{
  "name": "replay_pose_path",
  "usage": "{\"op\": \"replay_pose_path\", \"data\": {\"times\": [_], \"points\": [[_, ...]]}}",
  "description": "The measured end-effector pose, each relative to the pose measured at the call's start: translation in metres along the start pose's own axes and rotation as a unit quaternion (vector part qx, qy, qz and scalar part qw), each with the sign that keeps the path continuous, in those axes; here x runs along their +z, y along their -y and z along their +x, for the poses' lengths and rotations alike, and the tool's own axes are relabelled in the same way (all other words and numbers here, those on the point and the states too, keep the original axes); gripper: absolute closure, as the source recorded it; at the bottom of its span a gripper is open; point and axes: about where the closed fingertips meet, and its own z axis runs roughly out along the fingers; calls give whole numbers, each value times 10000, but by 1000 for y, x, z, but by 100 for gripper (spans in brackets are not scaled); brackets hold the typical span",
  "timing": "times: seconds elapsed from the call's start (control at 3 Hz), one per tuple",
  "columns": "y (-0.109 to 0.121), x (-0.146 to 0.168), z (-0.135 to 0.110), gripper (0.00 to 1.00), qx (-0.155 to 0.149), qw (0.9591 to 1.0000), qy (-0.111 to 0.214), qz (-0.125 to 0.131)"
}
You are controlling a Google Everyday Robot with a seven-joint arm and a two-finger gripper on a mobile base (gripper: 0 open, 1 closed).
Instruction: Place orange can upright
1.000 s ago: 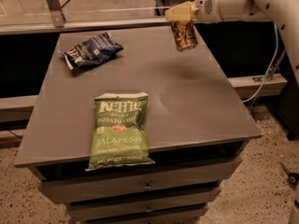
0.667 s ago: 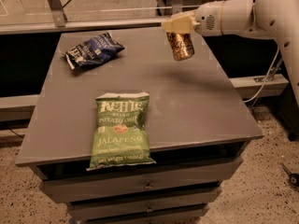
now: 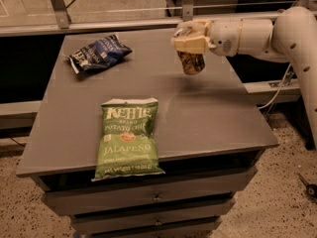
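Note:
My gripper [image 3: 189, 42] reaches in from the right over the far right part of the grey table [image 3: 208, 108]. It is shut on the orange can [image 3: 191, 63], a small coppery-brown can with pale mottled markings. The can hangs nearly upright below the fingers, a little above the tabletop. Its top is hidden inside the gripper.
A green Kettle jalapeño chip bag [image 3: 129, 135] lies at the table's front, overhanging the edge. A dark blue chip bag [image 3: 98, 53] lies at the far left. A rail and glass panel run behind the table. Drawers sit under the tabletop.
The gripper has carried the can leftward and toward the table's middle, lower over the surface. The can has turned from tilted to nearly upright.

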Motion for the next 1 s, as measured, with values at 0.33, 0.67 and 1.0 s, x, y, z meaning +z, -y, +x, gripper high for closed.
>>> {"op": "replay_pose_path", "data": {"times": [0.33,0.67,1.0], "points": [[-10,-7,17,98,-822,9947,573,-219],[-11,-12,27,75,-1251,9872,950,-288],[-9,-17,34,53,-1358,9840,1119,-265]]}}
